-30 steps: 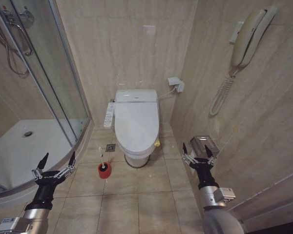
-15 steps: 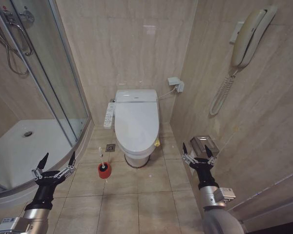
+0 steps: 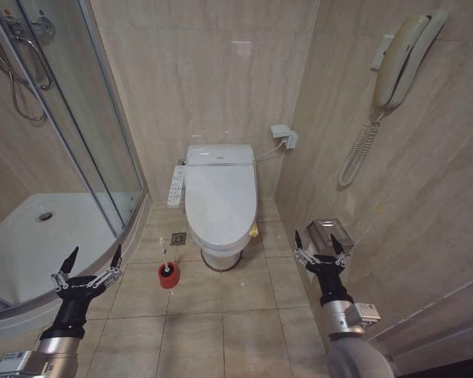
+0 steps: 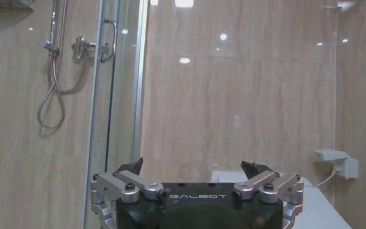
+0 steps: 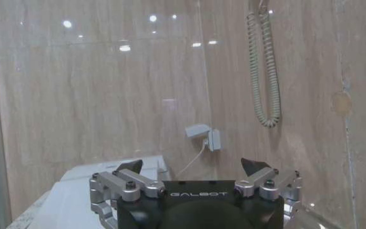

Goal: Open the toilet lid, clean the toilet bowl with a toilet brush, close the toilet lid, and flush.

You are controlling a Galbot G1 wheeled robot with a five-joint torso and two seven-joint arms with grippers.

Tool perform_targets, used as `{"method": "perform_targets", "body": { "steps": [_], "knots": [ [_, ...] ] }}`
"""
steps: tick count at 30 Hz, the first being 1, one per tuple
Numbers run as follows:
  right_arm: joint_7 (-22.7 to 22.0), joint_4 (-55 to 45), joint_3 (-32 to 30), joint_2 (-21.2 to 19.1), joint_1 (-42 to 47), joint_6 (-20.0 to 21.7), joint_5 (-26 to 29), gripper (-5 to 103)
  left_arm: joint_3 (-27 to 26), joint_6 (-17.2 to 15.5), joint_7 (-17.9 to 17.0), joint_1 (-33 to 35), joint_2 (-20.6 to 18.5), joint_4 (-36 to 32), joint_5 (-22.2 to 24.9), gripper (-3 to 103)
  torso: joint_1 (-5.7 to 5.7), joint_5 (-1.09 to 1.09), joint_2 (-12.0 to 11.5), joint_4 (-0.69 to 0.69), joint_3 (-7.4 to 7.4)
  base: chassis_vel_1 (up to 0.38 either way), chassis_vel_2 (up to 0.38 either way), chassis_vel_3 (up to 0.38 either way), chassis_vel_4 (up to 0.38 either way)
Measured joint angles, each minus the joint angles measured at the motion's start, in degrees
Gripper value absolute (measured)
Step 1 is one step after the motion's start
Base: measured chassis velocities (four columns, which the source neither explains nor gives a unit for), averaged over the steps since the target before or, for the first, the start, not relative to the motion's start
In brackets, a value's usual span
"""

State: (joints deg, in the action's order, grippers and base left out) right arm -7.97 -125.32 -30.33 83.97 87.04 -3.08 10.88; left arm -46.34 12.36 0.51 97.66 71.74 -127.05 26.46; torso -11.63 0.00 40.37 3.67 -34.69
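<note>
The glossy white toilet lid (image 3: pixel 219 198) lies closed over the toilet bowl, hiding its inside, against the back wall in the head view. A white button panel arm (image 3: pixel 176 186) juts out beside it. The toilet brush (image 3: pixel 165 257) stands in its small red cup holder (image 3: pixel 169 276) on the floor left of the toilet base. My left gripper (image 3: pixel 91 261) is open low at the left, near the shower kerb. My right gripper (image 3: pixel 318 244) is open at the right, by the side wall. Both hold nothing and stay well short of the toilet.
A glass shower enclosure (image 3: pixel 67 126) with a white tray (image 3: pixel 39 236) fills the left. On the right wall hang a phone handset (image 3: pixel 400 63) with a coiled cord and a metal paper holder (image 3: pixel 331 233). A wall socket (image 3: pixel 284 135) sits beside the tank. Beige tile floor (image 3: pixel 221 315) lies between me and the toilet.
</note>
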Motion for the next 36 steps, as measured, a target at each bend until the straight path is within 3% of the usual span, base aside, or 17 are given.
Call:
{"method": "perform_targets", "body": {
  "steps": [36],
  "knots": [
    [0.00,0.00,0.00,0.00,0.00,0.00,0.00,100,0.00,0.00,0.00,0.00,0.00,0.00,0.00,100,0.00,0.00,0.00,0.00,0.00,0.000,0.000,0.000,0.000]
  ]
}}
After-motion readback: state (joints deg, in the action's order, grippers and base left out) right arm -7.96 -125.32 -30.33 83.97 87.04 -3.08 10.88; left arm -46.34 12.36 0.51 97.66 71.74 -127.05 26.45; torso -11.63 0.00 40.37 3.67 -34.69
